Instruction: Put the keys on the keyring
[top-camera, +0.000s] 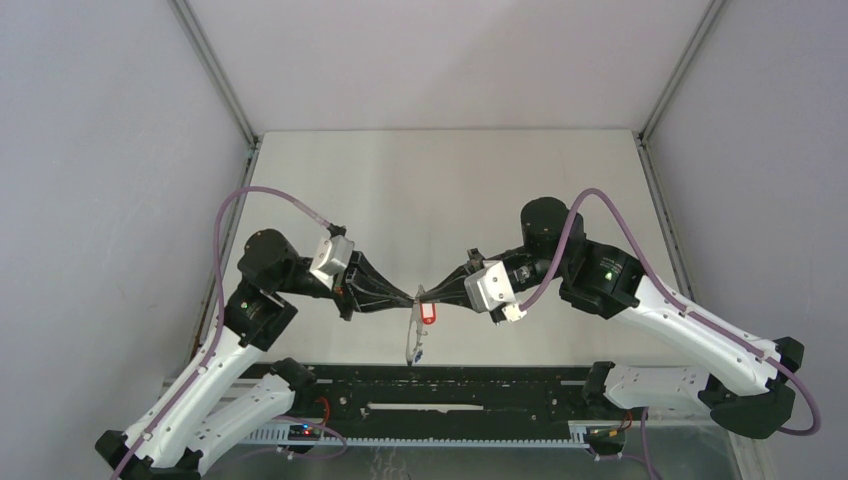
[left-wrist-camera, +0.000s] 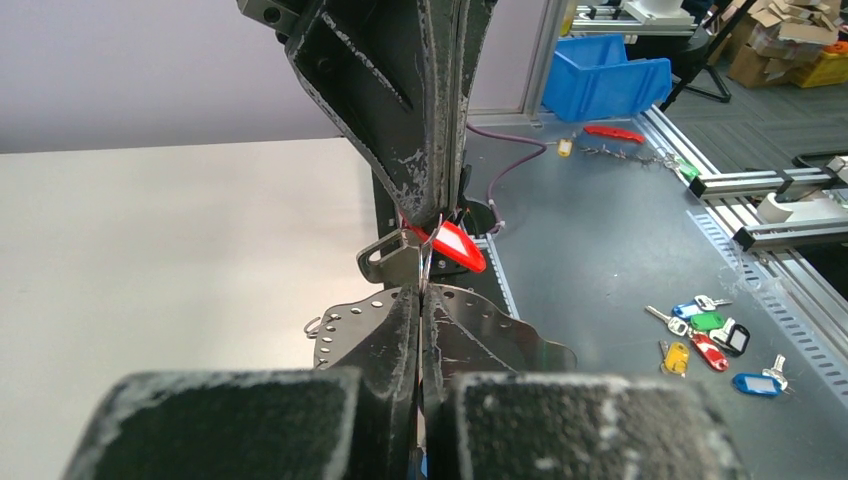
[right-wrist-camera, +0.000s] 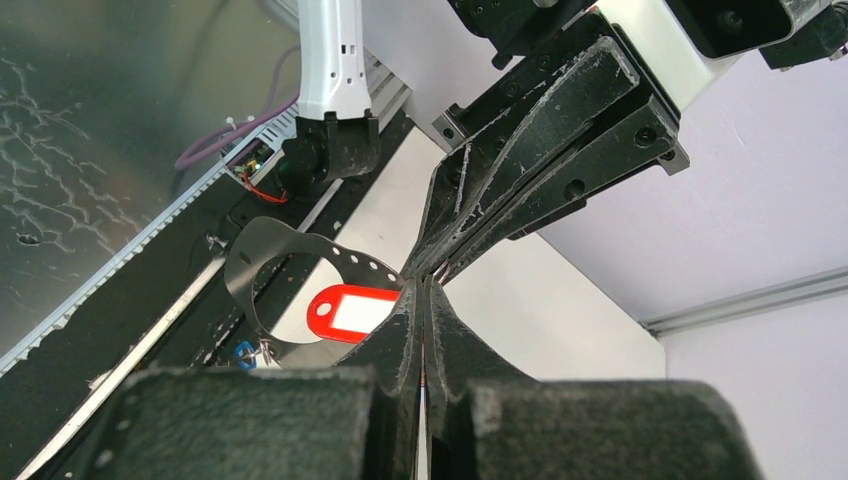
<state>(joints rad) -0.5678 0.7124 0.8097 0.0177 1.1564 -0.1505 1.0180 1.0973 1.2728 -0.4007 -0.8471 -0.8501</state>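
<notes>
Two grippers meet tip to tip over the near edge of the table (top-camera: 450, 190), both pinched fully closed: the left gripper (top-camera: 406, 297), then the grey keyring (right-wrist-camera: 335, 257) and red-headed key (right-wrist-camera: 350, 312) hanging at the meeting point, then the right gripper (top-camera: 432, 295). The left one carries the ring.

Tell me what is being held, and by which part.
The keyring, its thin rim pinched by the left arm's shut jaws where the tips meet; red key dangles alongside.
</notes>
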